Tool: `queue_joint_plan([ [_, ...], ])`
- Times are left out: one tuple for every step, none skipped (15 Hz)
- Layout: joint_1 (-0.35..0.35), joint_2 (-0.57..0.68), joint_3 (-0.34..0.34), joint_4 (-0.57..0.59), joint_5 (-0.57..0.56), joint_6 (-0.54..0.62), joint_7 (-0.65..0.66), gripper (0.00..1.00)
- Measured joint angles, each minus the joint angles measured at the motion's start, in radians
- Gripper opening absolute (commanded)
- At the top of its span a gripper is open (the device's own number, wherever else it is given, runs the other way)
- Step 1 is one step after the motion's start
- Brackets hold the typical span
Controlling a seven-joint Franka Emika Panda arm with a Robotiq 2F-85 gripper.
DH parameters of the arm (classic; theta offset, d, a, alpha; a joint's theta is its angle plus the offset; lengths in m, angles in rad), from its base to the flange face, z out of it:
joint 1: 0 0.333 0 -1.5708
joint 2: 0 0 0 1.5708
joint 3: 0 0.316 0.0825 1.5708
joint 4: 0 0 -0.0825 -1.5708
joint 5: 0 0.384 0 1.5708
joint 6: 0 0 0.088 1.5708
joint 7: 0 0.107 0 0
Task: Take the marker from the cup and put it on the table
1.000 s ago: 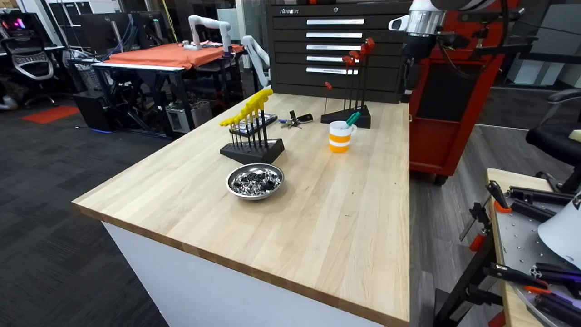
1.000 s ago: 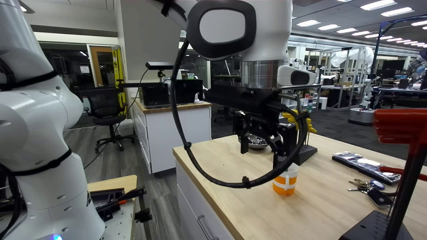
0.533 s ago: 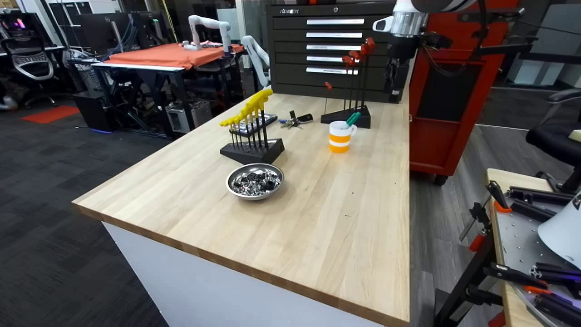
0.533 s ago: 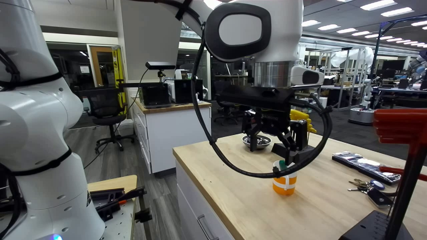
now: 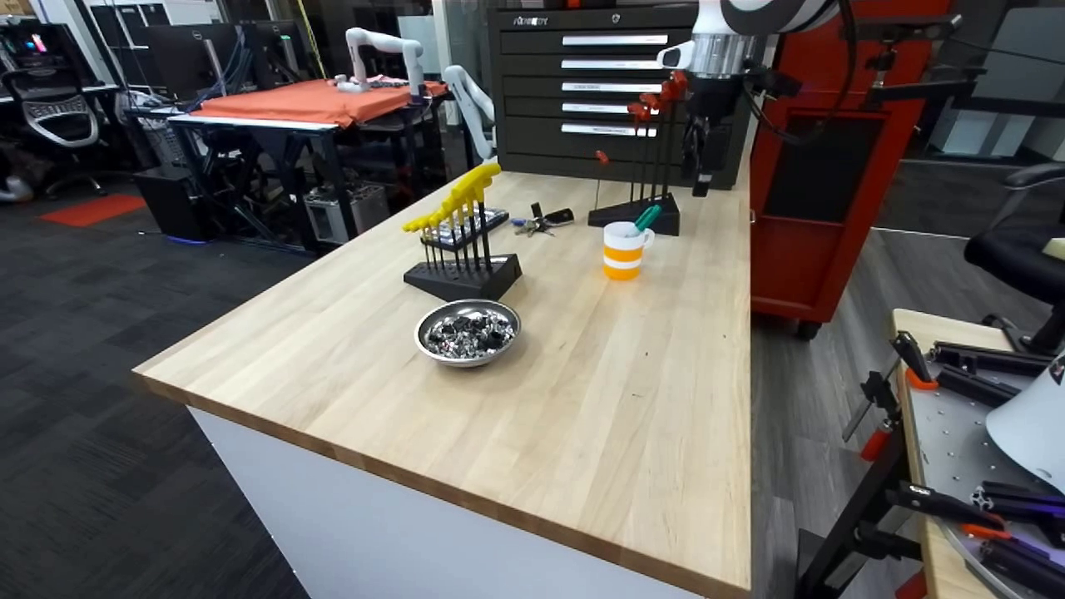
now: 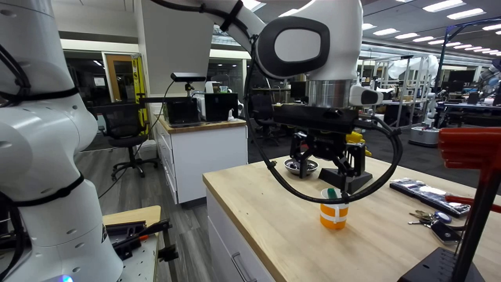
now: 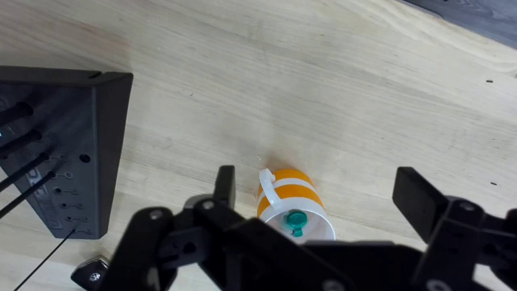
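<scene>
Looking down past your black two-finger gripper (image 7: 315, 192), you find the slim teal-green marker pen (image 7: 297, 220) below it, seen almost end-on through the gap and nearer the finger (image 7: 225, 186) at the left of the wrist view. Your gripper stands spread wide and grasps nothing; no contact shows on either finger. The gap looks broader than the mouth of the small orange-and-white banded cup (image 7: 295, 192), though perspective may exaggerate it.

Note the pen's long axis: in an exterior view the capped upper end (image 5: 648, 218) leans steeply out of the upright cup toward the handle, while the lower end is hidden inside. There, your fingertips (image 5: 701, 186) appear higher than the cap and to its right, apart from it, so the coming move probably calls for travel across toward the cup, then a descent onto the cap.

Beneath the cup spreads the large light wood-grain table (image 5: 599, 416), where you have yet to lay the pen. Farther back, the black wedge-shaped stand of red-handled tools (image 5: 667, 218) rises just behind the cup; you would do well to give its upright rods room during the approach, though how much clearance exists cannot be judged from this angle.
</scene>
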Motion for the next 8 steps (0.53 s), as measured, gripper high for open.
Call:
queue_joint_plan([
  [-0.001,0.012,0.006,0.008,0.001,0.0,-0.006,1.0],
  [-0.002,0.025,0.012,0.017,0.002,0.0,-0.011,1.0],
  [-0.002,0.037,0.018,0.025,0.002,0.0,-0.015,1.0],
  [-0.003,0.047,0.023,0.033,0.002,0.0,-0.019,1.0],
  [-0.004,0.057,0.029,0.041,0.002,0.0,-0.023,1.0],
  [-0.004,0.066,0.033,0.049,0.002,0.0,-0.026,1.0],
  [-0.005,0.075,0.037,0.057,0.002,0.0,-0.029,1.0],
  [-0.008,0.084,0.042,0.065,0.002,0.0,-0.031,1.0],
])
